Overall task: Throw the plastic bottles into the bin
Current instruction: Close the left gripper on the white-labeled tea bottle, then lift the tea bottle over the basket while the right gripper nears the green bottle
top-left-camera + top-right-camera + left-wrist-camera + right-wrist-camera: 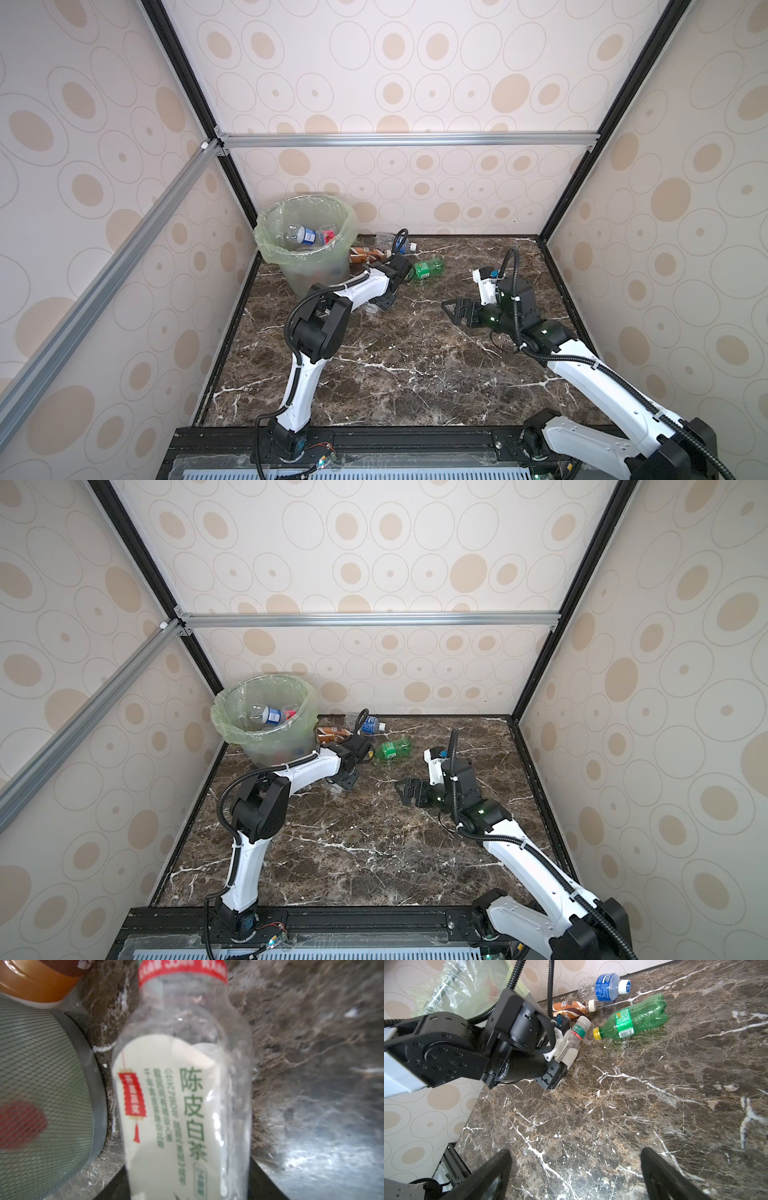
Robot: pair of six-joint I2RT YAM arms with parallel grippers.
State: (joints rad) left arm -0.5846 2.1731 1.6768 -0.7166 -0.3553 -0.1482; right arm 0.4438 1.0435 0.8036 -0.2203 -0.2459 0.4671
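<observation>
Two end effectors hang low over the marble desk (415,374). The right end effector (451,309) gapes wide and empty, well apart from every bottle. The left end effector (380,306) straddles a clear white-labelled tea bottle (178,1095) lying beside the bin (266,249); whether it grips, I cannot tell. Farther back lie a green bottle (637,1016), a brown coffee bottle (571,1006) and a blue-labelled bottle (606,987). More bottles (305,236) sit inside the bin.
</observation>
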